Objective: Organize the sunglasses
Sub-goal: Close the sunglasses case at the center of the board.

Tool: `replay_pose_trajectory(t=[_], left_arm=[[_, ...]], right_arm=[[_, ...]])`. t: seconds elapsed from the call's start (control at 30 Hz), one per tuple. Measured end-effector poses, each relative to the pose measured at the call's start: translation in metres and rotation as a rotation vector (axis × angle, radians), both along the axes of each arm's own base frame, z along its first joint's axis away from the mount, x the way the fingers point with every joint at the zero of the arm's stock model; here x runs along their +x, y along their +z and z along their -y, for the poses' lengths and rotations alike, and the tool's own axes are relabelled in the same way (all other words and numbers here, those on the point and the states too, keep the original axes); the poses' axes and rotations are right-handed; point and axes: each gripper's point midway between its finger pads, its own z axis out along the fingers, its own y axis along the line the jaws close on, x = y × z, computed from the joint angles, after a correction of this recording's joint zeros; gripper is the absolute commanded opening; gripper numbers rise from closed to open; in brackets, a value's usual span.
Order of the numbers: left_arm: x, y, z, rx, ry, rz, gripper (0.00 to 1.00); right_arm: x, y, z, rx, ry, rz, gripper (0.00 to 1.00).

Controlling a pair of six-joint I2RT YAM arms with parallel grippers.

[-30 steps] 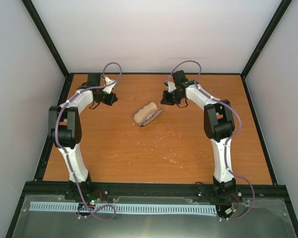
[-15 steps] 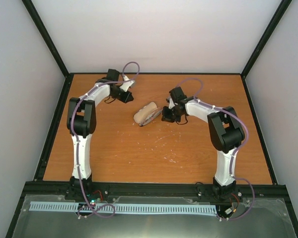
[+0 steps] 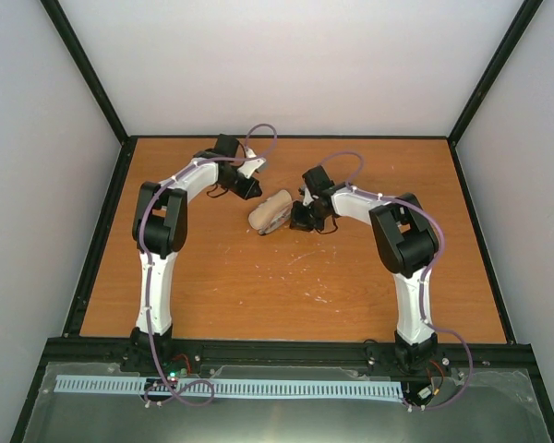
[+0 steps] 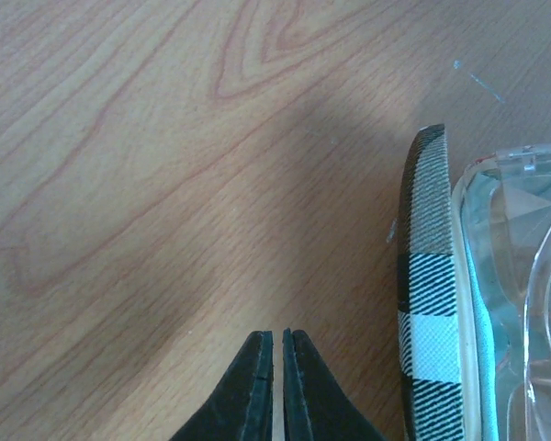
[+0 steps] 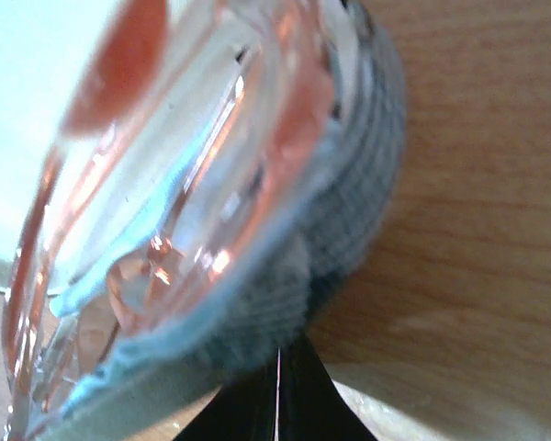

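wooden table point(image 3: 258, 286) | sunglasses point(image 5: 193, 184) in plaid case point(image 4: 427, 294) | left gripper point(image 4: 278, 333) closed | right gripper point(image 5: 277, 354) closed

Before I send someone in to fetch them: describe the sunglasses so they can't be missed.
On the wooden table, look to the far middle, where an open oval case lies. The sunglasses rest inside it on blue cloth: clear-framed with clear lenses, the only see-through thing beside the checked case.
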Motion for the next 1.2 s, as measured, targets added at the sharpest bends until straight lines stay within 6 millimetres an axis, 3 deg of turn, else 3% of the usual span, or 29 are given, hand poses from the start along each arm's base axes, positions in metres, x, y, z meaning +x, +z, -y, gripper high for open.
replay_pose_trajectory(t=[0.3, 0.57, 1.07, 1.13, 1.2], left_arm=[[-0.008, -0.003, 0.01, -0.018, -0.014, -0.025, 0.08], [-0.027, -0.014, 0.031, -0.003, -0.042, -0.06, 0.08], [-0.024, -0.014, 0.047, 0.106, -0.031, 0.02, 0.07], [-0.029, -0.012, 0.056, 0.095, -0.052, 0.018, 0.07], [-0.03, -0.012, 0.064, 0.129, -0.058, 0.053, 0.06]], right_arm=[[0.02, 0.004, -0.013, 0.018, -0.007, 0.021, 0.03], [0.013, 0.0, -0.008, -0.005, -0.014, -0.017, 0.03], [0.018, 0.005, -0.012, -0.026, -0.006, -0.047, 0.03], [0.03, 0.013, -0.021, 0.001, 0.003, -0.002, 0.03], [0.028, 0.014, -0.023, -0.008, 0.016, -0.01, 0.03]])
